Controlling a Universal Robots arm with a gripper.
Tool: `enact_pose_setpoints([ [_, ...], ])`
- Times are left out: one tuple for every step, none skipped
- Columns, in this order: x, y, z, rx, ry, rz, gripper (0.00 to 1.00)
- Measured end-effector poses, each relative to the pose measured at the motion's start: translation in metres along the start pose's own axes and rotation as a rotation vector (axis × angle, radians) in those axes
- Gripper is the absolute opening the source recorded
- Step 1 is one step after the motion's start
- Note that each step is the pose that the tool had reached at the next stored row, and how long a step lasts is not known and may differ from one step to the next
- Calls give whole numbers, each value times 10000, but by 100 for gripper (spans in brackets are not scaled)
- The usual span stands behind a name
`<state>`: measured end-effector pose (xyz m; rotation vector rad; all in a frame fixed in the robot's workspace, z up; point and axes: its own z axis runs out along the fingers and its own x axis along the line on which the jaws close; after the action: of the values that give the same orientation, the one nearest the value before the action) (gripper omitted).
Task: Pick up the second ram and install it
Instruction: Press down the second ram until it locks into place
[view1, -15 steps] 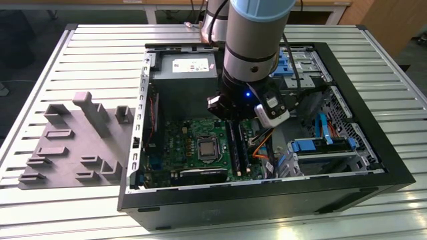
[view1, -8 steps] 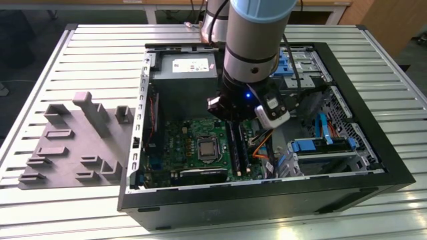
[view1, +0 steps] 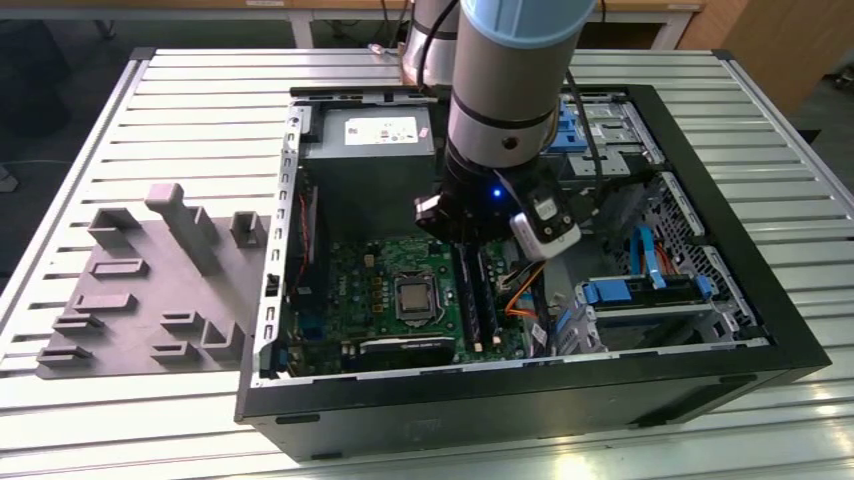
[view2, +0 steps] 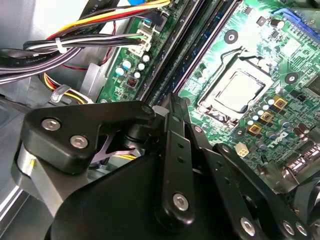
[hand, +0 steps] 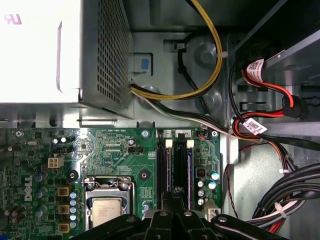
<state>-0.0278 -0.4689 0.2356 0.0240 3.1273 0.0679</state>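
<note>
Exterior view: UR arm (view1: 501, 90) reaches down into the open PC case (view1: 747, 300) on the slatted table (view1: 174, 110), with the tool (view1: 467, 232) low over the motherboard (view1: 367, 285), just right of the CPU socket (view1: 416, 298) and near the grey PSU box (view1: 367, 150). Grey holder tray (view1: 140, 290) sits well apart on the exterior view's left, outside the case.

First wrist view: two memory slots (hand: 174, 170) run side by side. The second ram (hand: 189, 170), a dark-blue stick, stands on edge in the slot nearer the cable side, its white end clip at the PSU end. The tool's black fingertips (hand: 175, 197) sit right at the slots, close together, seemingly pressing on or just above the stick edges. Can't tell whether they grip anything or only push; no visible gap, so I'd call them closed or nearly so. Second wrist view shows the linkage folded in, fingertips (view2: 172, 107) at the slot line.

Risks, as judgement:
- Stick may be only partly seated; uneven push at one end could tilt it and leave a clip unlatched.
- Push off the slot's line could stress the board or the slot walls.
- Cable bundle (hand: 295, 190) and red/black leads (hand: 260, 112) lie near the slots; the arm's body could snag them when moving.
- Adjacent stick (hand: 161, 170) is just beside, so the fingertips could knock it.
</note>
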Motion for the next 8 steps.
enact_pose_setpoints([
  [0,-3,0,0,0,0,11],
  [0,-5,0,0,0,0,11],
  [0,-6,0,-1,0,1,11],
  [0,-11,0,-1,0,0,11],
  [0,-16,1,0,0,0,11],
  [0,-17,1,0,0,0,11],
  [0,-19,1,1,0,0,11],
  [0,-21,1,0,0,0,11],
])
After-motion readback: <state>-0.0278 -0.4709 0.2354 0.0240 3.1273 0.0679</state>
